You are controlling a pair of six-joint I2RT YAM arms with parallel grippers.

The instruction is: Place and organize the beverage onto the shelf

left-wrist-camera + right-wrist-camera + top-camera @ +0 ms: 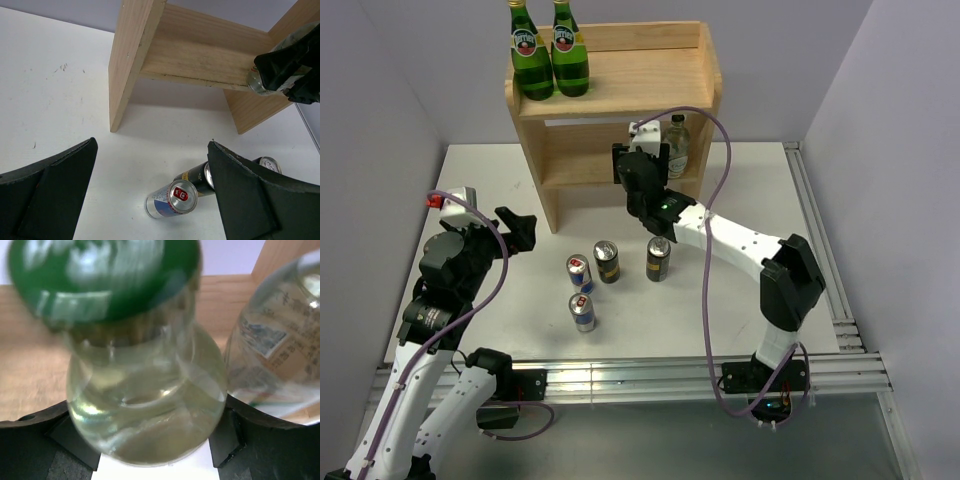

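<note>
One clear bottle stands on the shelf. The right fingers pinch the second bottle. Four cans wait on the worktop, and the left fingers are spread.

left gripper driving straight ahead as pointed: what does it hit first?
Likely the shelf, its left side panel well above the foot; the open left gripper aims about there. The cans sit right of that line. Depth unclear.
</note>
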